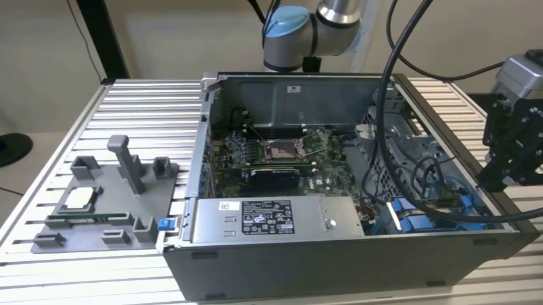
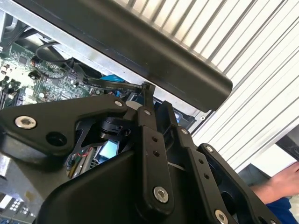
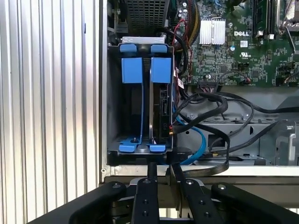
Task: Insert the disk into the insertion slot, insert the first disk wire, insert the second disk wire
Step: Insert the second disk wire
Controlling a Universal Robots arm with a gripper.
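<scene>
Disk point(image 3: 159, 105) stands on edge in the insertion slot point(image 3: 115, 116); judged seated. For the wire step, the approach should be square to the disk's connector end and clear of the looped black cables point(image 3: 219, 112) and the blue cable point(image 3: 200, 140). Pincer point(image 3: 163, 169) hangs by the computer case rim point(image 3: 243, 171) just outside the slot, fingers a narrow gap apart, gripping nothing.

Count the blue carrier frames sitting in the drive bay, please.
2, side by side in the insertion slot. The first carrier is next to the case's outer wall; the second carrier is on the cable side. More may be hidden behind the cables.
</scene>
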